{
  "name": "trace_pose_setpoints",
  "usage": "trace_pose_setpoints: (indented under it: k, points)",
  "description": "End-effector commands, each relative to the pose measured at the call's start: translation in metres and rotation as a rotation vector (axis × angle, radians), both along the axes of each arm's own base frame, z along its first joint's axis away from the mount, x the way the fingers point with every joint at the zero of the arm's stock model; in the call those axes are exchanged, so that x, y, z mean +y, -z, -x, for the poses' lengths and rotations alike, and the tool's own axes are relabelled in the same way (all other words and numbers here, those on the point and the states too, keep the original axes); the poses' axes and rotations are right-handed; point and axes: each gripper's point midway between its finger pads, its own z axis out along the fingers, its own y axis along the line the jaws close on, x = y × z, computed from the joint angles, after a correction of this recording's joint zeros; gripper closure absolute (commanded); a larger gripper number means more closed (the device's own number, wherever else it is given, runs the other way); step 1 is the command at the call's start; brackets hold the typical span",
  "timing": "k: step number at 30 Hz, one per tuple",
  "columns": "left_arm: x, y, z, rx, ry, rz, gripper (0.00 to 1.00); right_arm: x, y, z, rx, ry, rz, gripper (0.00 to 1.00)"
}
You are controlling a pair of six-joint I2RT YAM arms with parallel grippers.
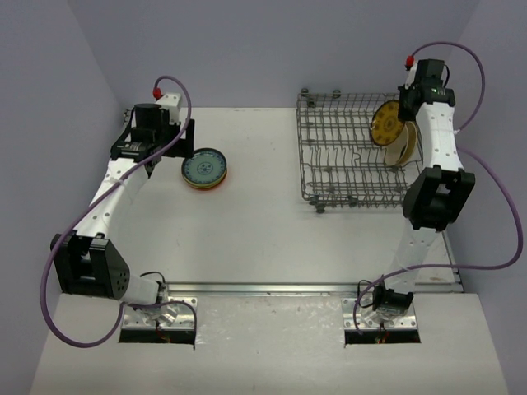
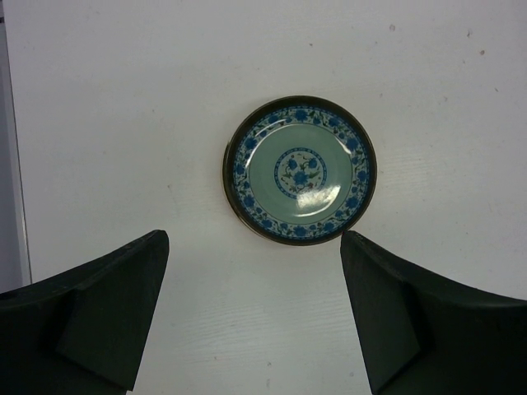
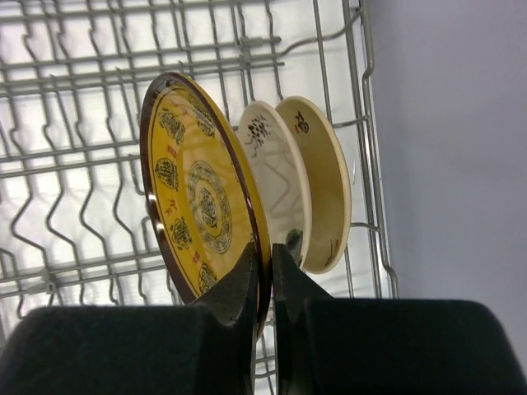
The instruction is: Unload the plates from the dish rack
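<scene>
Right gripper (image 3: 265, 255): pinched narrow on the rim of the yellow plate (image 3: 198, 197), one finger on each face.
Yellow plate: on edge and tilted, at the far right end of the rack (image 1: 338, 156).
Beige plates (image 3: 317, 181): two of them on edge just behind the yellow plate, clear of the fingers.
Way out: I'd say upward in the plate's own plane; any sideways drift goes into the beige plates.
Left gripper (image 2: 254, 247): wide and holding nothing, above the blue plate (image 2: 300, 170) that tops a stack (image 1: 205, 169) on the table (image 1: 263, 230).
Nearer arm: the right; the left is well apart from the rack.
</scene>
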Motion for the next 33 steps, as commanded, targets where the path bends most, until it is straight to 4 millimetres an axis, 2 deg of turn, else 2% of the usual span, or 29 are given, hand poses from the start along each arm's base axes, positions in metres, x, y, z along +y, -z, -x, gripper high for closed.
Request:
trace_pose_setpoints:
  k: [1, 4, 6, 8, 9, 10, 12, 14, 15, 17, 18, 21, 26, 33]
  points:
    - [-0.002, -0.036, -0.009, -0.098, -0.001, 0.013, 0.17, 0.014, -0.078, -0.005, -0.185, -0.044, 0.010, 1.00]
    - [-0.010, -0.040, -0.007, -0.105, 0.028, 0.049, 0.15, 0.028, -0.100, 0.001, -0.232, -0.084, -0.033, 1.00]
    - [-0.038, -0.054, 0.002, -0.130, 0.158, 0.145, 0.06, 0.049, -0.118, 0.013, -0.272, -0.133, -0.118, 1.00]
    - [-0.062, -0.063, 0.013, -0.141, 0.268, 0.234, 0.00, 0.081, -0.116, 0.023, -0.275, -0.239, -0.248, 1.00]
    - [-0.086, -0.074, 0.027, -0.147, 0.404, 0.314, 0.00, 0.105, -0.115, 0.036, -0.270, -0.309, -0.351, 1.00]
    - [-0.094, -0.080, 0.032, -0.153, 0.452, 0.345, 0.00, 0.116, -0.118, 0.039, -0.284, -0.342, -0.388, 1.00]
    - [-0.113, -0.088, 0.045, -0.143, 0.551, 0.428, 0.00, 0.144, -0.105, 0.058, -0.253, -0.375, -0.470, 1.00]
    - [-0.117, -0.090, 0.046, -0.133, 0.558, 0.468, 0.00, 0.170, -0.103, 0.063, -0.245, -0.432, -0.492, 1.00]
    - [-0.120, -0.088, 0.047, -0.118, 0.559, 0.495, 0.01, 0.194, -0.085, 0.076, -0.198, -0.472, -0.516, 1.00]
    - [-0.124, -0.083, 0.049, -0.091, 0.572, 0.524, 0.03, 0.248, -0.084, 0.098, -0.187, -0.602, -0.574, 1.00]
    - [-0.125, -0.078, 0.050, -0.077, 0.573, 0.535, 0.04, 0.259, -0.077, 0.108, -0.169, -0.625, -0.596, 1.00]
    - [-0.130, -0.066, 0.055, -0.042, 0.592, 0.560, 0.06, 0.312, -0.069, 0.132, -0.125, -0.745, -0.649, 1.00]
    - [-0.135, -0.051, 0.061, 0.004, 0.613, 0.575, 0.12, 0.354, -0.055, 0.156, -0.044, -0.859, -0.708, 1.00]
    - [-0.153, -0.024, 0.064, 0.073, 0.662, 0.512, 0.25, 0.398, -0.047, 0.181, 0.032, -0.995, -0.733, 1.00]
